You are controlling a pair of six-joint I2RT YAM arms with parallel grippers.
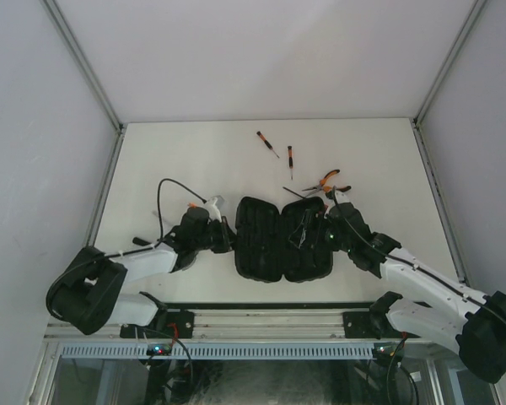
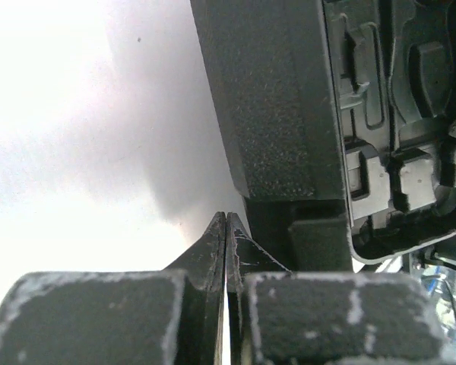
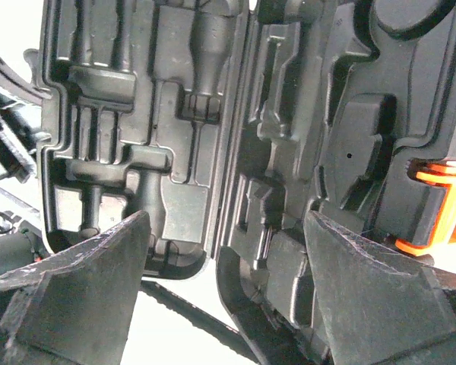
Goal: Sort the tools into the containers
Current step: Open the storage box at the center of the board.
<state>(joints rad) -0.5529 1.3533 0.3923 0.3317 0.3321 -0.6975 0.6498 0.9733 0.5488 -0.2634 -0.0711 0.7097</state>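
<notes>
Top view: your tool case (image 1: 282, 239) lies open flat, both halves facing up. Only this view shows the loose tools beyond the case's far edge: the far screwdriver (image 1: 267, 143), the nearer screwdriver (image 1: 290, 161), and the pliers (image 1: 327, 179) off the case's far right corner.

Left wrist view: your left gripper (image 2: 226, 222) has its fingers pressed together with nothing between them. The tips sit right at the case's outer wall (image 2: 289, 114); they may be touching it, but the angle is too tight to be sure. From above, that arm reaches in low toward the case's left side.

Right wrist view: your right gripper (image 3: 226, 220) has its fingers spread wide and holds nothing, poised above the case's moulded slots (image 3: 175, 114). The orange latch (image 3: 441, 205) shows at the case's right edge. From above, that arm angles in over the right half.
</notes>
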